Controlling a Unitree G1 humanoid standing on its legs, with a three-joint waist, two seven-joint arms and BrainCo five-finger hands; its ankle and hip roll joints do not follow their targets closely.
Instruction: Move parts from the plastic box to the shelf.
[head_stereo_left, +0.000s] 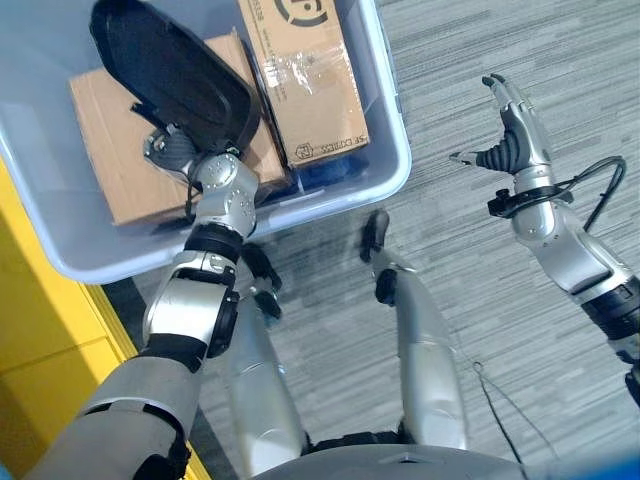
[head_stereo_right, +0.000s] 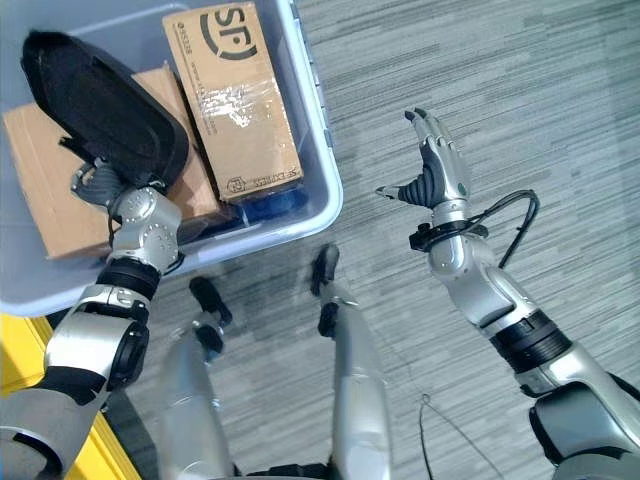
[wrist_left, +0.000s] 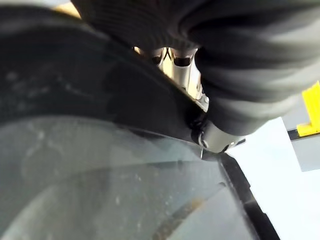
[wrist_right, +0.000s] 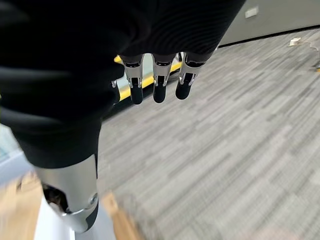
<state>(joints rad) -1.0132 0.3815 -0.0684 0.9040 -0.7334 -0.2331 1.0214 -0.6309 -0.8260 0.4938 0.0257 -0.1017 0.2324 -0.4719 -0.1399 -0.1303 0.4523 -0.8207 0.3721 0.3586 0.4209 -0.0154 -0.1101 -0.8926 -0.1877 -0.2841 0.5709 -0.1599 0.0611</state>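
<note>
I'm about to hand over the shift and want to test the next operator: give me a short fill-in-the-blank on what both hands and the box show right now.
1. The left hand reaches into the plastic box at a flat part whose colour is ____.
2. The right hand hangs over the grey ____, holding nothing.
3. The fingers of the right hand are ____.
4. The boxes lying in the plastic box are made of ____.

Missing words: black; floor; open; cardboard
</note>
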